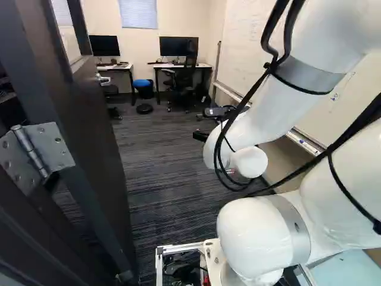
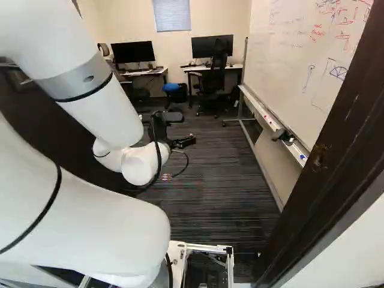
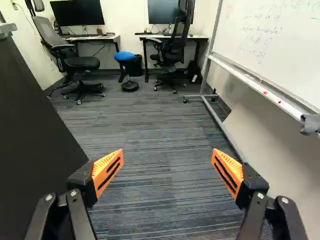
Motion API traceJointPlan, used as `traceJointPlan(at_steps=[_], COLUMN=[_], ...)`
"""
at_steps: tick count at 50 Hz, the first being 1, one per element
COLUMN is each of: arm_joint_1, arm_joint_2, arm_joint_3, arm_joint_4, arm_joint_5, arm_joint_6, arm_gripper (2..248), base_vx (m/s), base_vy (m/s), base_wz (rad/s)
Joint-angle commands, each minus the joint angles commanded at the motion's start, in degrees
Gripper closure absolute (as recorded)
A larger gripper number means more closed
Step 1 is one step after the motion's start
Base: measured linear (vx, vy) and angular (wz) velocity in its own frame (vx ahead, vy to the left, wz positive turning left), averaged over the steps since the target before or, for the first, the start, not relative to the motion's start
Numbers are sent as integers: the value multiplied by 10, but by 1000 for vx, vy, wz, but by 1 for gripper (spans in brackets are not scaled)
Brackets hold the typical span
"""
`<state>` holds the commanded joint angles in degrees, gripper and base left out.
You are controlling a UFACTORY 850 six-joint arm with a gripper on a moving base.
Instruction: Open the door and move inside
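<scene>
Grey striped carpet (image 3: 150, 130) lies under and ahead of the end effector (image 2: 187, 141). Well ahead of it, two white tabletops (image 3: 102, 38) (image 3: 175, 37) carry monitors (image 3: 76, 12) (image 3: 165, 12), with a blue-seated stool (image 3: 129, 57) between them and dark office chairs (image 3: 80, 62) (image 3: 175, 37) nearby. A whiteboard (image 3: 280, 45) on a wheeled stand is on the end effector's right. The dark door (image 1: 95, 131) stands open on its left, reaching in from a hinge (image 1: 34, 152). The arm (image 2: 90, 222) covers most of the door in the right base view; the door handle (image 1: 103, 79) is cut off in the wrist view, as are the monitors' tops. The end effector (image 3: 168, 155) is spread wide, its orange pads (image 3: 108, 172) well apart with nothing gripped. Whether its left finger touches the door cannot be told.
</scene>
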<state>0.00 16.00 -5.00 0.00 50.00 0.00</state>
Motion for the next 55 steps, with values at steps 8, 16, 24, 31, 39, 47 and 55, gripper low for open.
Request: traceJointPlan(at_steps=[8, 16, 24, 31, 39, 47, 55], arm_joint_1=[0, 0, 0, 0, 0, 0, 0], arm_joint_2=[0, 0, 0, 0, 0, 0, 0], arm_joint_3=[0, 0, 0, 0, 0, 0, 0], arm_joint_4=[0, 0, 0, 0, 0, 0, 0], arm_joint_5=[0, 0, 0, 0, 0, 0, 0], arm_joint_6=[0, 0, 0, 0, 0, 0, 0], arm_gripper=[3, 3, 3, 3, 3, 3, 3], base_vx=[114, 95, 68, 81, 94, 110, 135], base_vy=[0, -9, -3, -7, 13, 1, -2], base_wz=[-8, 0, -6, -12, -12, -7, -4])
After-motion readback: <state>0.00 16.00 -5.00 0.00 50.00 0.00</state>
